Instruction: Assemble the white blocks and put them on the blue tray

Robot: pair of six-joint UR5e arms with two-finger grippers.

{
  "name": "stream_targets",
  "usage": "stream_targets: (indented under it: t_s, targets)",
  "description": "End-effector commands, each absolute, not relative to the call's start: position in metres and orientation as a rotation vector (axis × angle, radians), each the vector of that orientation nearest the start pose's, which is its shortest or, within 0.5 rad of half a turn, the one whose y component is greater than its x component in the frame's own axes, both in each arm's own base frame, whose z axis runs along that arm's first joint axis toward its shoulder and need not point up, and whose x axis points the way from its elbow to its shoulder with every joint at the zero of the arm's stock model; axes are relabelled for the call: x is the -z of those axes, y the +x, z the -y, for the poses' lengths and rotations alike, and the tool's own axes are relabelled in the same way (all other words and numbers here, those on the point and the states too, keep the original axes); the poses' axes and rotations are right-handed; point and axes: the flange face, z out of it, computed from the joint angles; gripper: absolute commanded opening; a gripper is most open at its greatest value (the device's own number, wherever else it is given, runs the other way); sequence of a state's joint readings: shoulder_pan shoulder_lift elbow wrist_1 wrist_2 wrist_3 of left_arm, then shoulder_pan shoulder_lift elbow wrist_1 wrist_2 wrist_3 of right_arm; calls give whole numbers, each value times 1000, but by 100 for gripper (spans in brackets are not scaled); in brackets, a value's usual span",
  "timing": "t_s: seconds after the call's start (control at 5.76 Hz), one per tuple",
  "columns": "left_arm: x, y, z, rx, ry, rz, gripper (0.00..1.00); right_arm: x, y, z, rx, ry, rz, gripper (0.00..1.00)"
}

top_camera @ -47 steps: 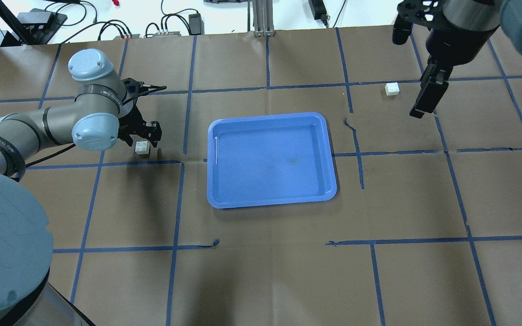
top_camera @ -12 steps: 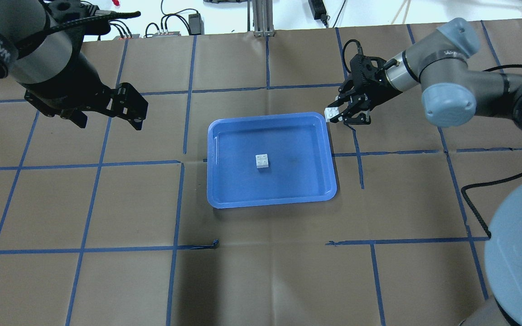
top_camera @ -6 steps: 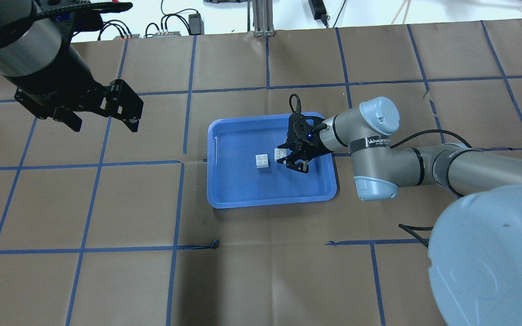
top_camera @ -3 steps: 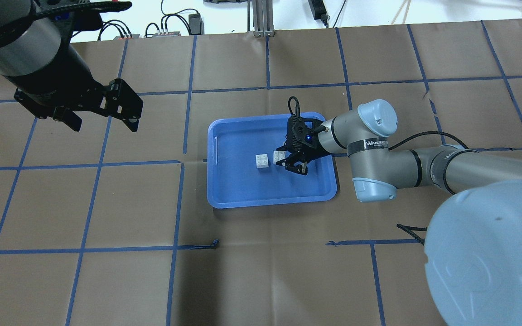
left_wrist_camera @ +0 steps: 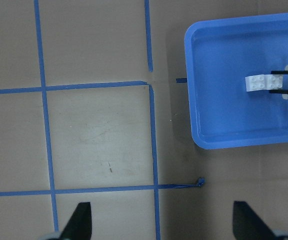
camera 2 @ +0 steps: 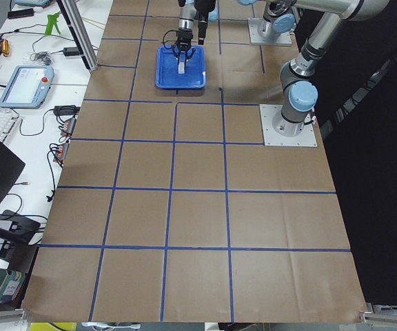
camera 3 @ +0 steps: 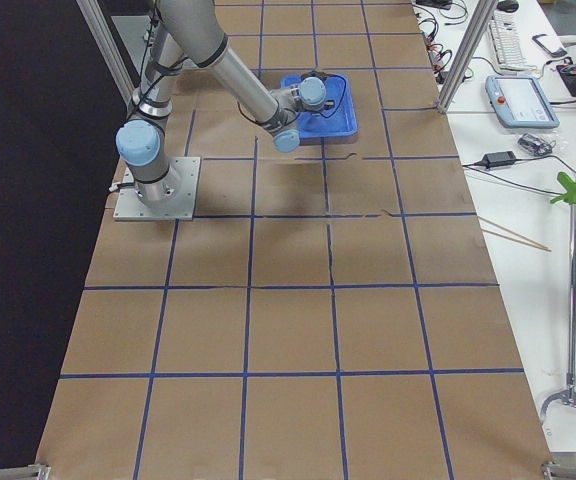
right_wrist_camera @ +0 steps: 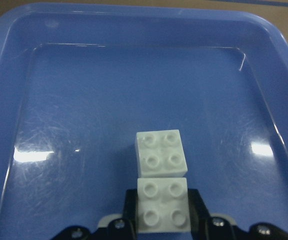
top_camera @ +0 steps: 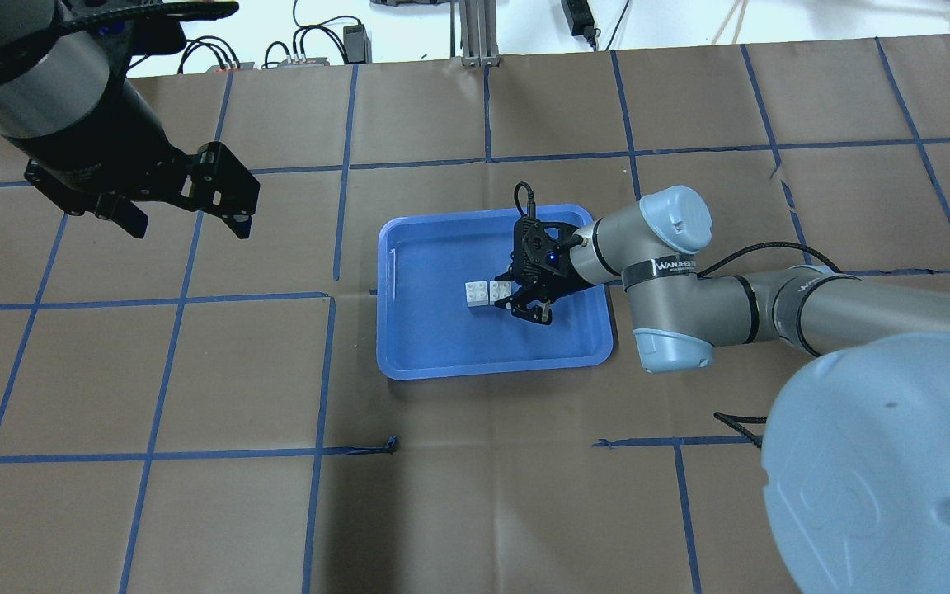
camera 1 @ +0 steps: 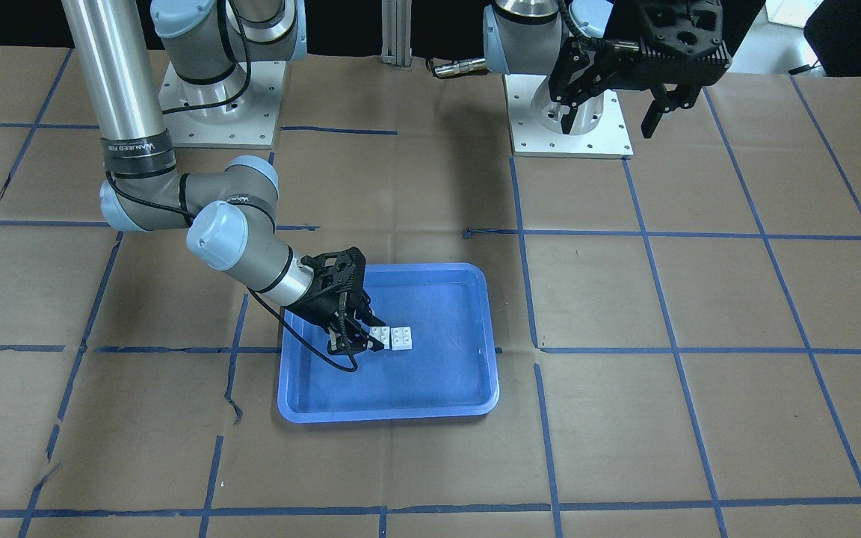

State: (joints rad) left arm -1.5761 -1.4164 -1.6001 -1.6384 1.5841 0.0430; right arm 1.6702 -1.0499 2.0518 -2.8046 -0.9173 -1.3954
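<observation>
The blue tray (top_camera: 491,367) lies in the middle of the table. One white block (top_camera: 476,294) stands on the tray's floor, studs up. My right gripper (top_camera: 508,294) is shut on the second white block (top_camera: 500,289) and holds it low, studs up, side by side against the first. The right wrist view shows the held block (right_wrist_camera: 163,205) between the fingers (right_wrist_camera: 196,210), touching the other block (right_wrist_camera: 160,153). My left gripper (top_camera: 195,198) is open and empty, high over the table left of the tray.
The table is covered in brown paper with a grid of blue tape lines (top_camera: 335,231). Cables and power boxes (top_camera: 310,49) lie along the far edge. The arm bases (camera 1: 572,112) stand on white plates on the robot's side.
My right gripper has carried its white block leftwards across the tray until it touches the standing block. The left arm has moved up and sideways.
</observation>
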Motion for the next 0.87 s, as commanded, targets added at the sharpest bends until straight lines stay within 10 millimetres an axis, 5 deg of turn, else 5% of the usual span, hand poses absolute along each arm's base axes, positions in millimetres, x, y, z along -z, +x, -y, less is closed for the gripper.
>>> stream_targets:
  t_s: [0.0, 0.69]
  targets:
    - [-537, -135, 429, 88, 76, -3126, 99, -146, 249, 515, 783, -1877, -1866, 33]
    - [-538, -135, 430, 88, 76, -3126, 99, -147, 254, 513, 787, -1885, -1853, 33]
